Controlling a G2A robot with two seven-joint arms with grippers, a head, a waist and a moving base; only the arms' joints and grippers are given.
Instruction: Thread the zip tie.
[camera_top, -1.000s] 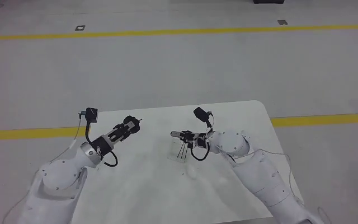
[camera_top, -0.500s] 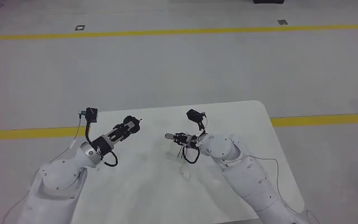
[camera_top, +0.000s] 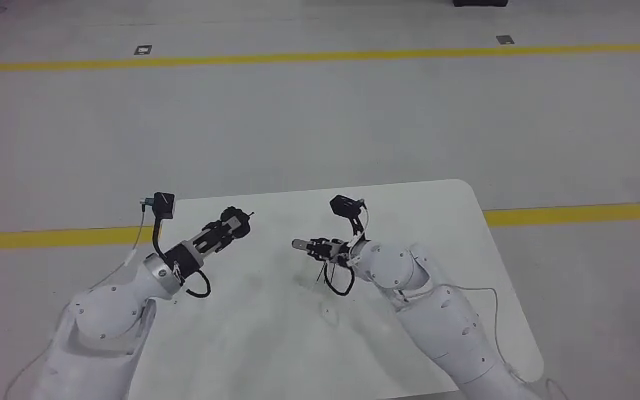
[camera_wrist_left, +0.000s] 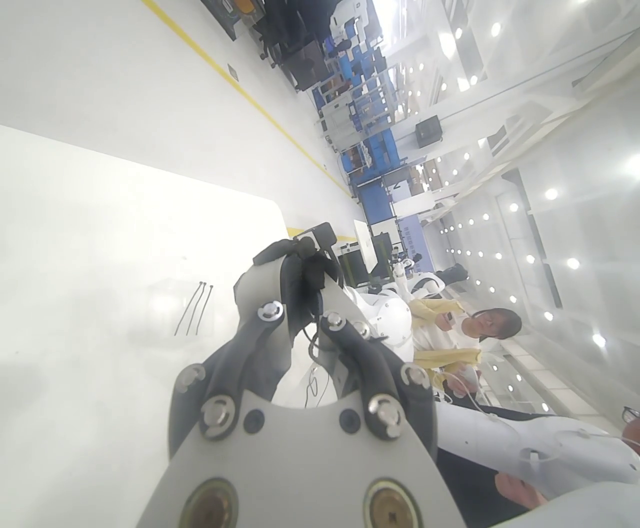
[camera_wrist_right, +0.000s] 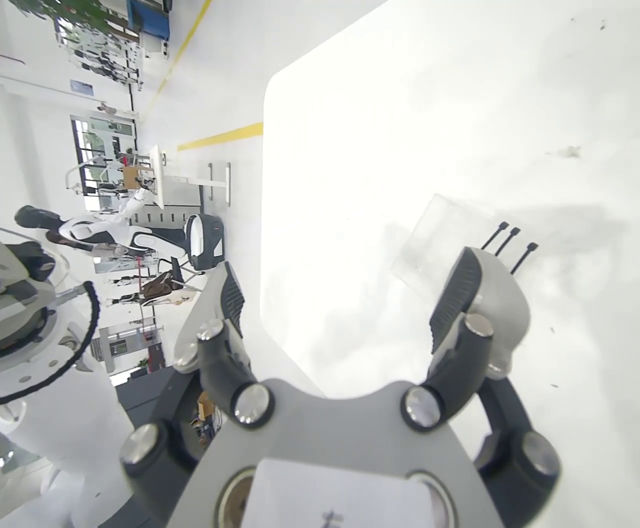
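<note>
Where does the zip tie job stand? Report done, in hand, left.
Done: nothing; three zip ties lie unthreaded on a clear sheet. In hand: the right gripper hangs open and empty near them; the left gripper is shut on something black. Left: grasping a tie and threading it.

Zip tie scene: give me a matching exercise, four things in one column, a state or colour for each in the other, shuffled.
Things:
1. zip ties
2. left gripper
3. right gripper
4. table

States:
a. open, empty
b. white, rounded corners
c. shut
d. black, lying on a clear sheet

Pairs: 1-d, 2-c, 3-a, 4-b.
</note>
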